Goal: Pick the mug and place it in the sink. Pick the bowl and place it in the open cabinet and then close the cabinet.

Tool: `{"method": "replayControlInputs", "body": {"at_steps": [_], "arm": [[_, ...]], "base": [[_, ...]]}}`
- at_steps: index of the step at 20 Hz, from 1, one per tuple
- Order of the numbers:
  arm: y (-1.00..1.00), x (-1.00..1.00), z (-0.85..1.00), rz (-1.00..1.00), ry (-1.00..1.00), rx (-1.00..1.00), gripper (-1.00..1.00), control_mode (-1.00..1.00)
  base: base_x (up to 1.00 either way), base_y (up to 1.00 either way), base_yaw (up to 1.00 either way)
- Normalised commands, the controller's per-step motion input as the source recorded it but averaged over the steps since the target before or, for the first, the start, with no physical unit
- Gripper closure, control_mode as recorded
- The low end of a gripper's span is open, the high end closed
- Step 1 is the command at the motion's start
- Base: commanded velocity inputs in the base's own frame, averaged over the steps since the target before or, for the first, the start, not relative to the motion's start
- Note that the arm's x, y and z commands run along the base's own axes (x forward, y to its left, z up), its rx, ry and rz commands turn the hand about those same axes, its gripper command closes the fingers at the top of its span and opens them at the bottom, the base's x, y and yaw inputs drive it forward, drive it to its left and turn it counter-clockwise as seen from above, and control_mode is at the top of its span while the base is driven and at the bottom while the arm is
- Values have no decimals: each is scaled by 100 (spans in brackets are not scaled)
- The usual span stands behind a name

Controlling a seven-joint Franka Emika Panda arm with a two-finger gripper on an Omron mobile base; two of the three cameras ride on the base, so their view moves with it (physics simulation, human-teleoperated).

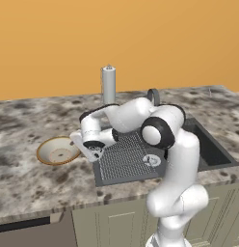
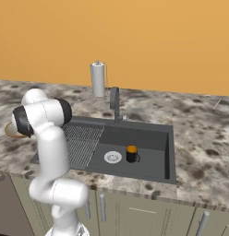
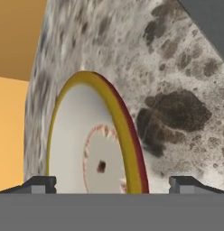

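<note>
The cream bowl (image 1: 58,150) with an orange-brown rim rests on the counter left of the sink (image 1: 214,150). My gripper (image 1: 82,148) hangs low at the bowl's right edge, open. In the hand view the bowl (image 3: 93,144) looms close, its near rim between the spread fingertips (image 3: 40,184) of my gripper (image 3: 112,186); nothing is gripped. The black mug (image 2: 131,154) with its orange inside stands upright in the sink (image 2: 153,159) basin, beside the round silver drain (image 2: 112,157). A sliver of the bowl (image 2: 9,132) peeks out behind my arm. The cabinet is in view below the counter.
A paper towel roll (image 1: 108,84) stands at the back of the speckled stone counter (image 1: 25,178). The dark gooseneck tap (image 2: 115,103) rises behind the basin. The ribbed drainboard (image 1: 124,161) lies under my forearm. An orange wall runs behind the counter.
</note>
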Motion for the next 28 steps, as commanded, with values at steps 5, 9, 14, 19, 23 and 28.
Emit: {"method": "replayControlInputs", "body": {"at_steps": [5,9,14,19,23,28], "arm": [[22,27,-16,0,0,0,-100,-100],[19,24,-16,0,0,0,-100,-100],[5,13,-24,1,0,0,-100,-100],[0,0,-20,3,0,0,-100,-100],[8,0,-8,3,-1,0,-100,-100],[11,-3,-6,4,-2,0,-100,-100]], "base": [[0,0,0],[0,0,0],[0,0,0],[0,0,0],[0,0,0],[0,0,0]]}}
